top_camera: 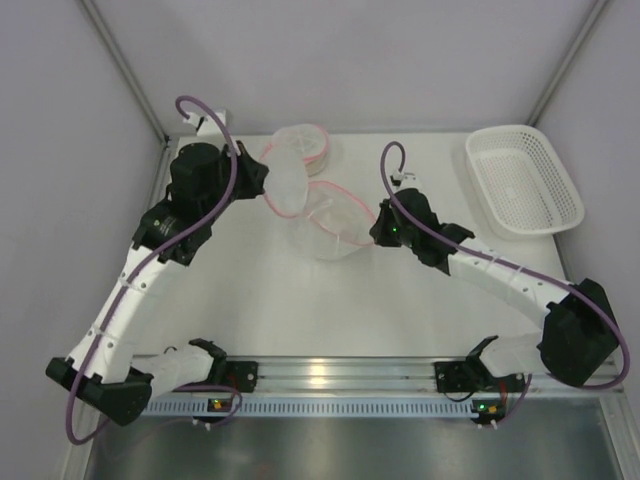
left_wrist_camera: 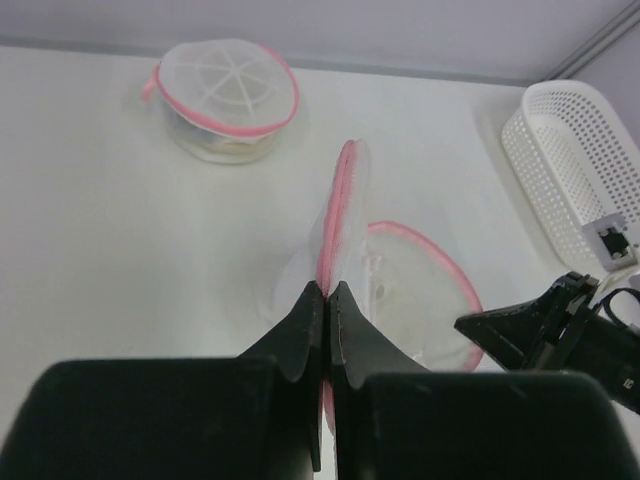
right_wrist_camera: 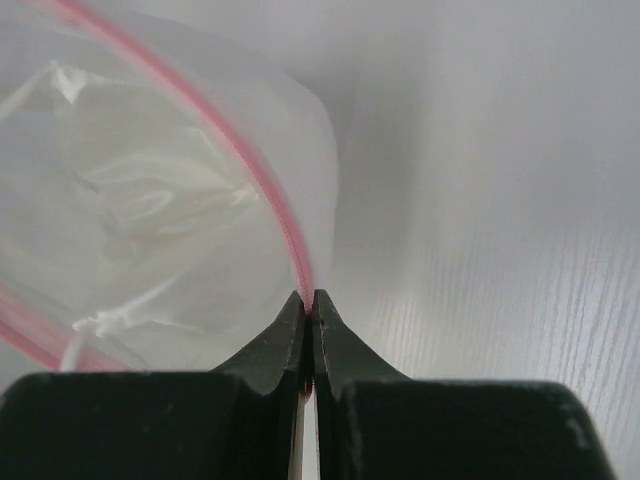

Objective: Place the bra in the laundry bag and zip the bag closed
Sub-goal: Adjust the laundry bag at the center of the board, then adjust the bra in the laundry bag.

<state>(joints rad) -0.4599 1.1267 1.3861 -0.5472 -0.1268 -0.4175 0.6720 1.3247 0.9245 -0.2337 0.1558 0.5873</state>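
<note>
Pink-trimmed translucent mesh laundry bag (top_camera: 330, 228) sits open on the table (top_camera: 260, 300), white bra (right_wrist_camera: 150, 200) apparently inside, left tool (left_wrist_camera: 328, 289) pinching its raised lid (left_wrist_camera: 345, 200), right tool (right_wrist_camera: 308, 297) pinching its rim: closing step; next, lower the lid and zip it shut.

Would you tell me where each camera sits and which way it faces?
Top external: above, behind the bases, looking down on the table; both arms show.
Left wrist: on the left arm, looking along the shut left gripper, which pinches the laundry bag.
Right wrist: looking along the shut right gripper, pinching the bag's rim.
Shared: every view has the bag; top and left wrist, the basket.
</note>
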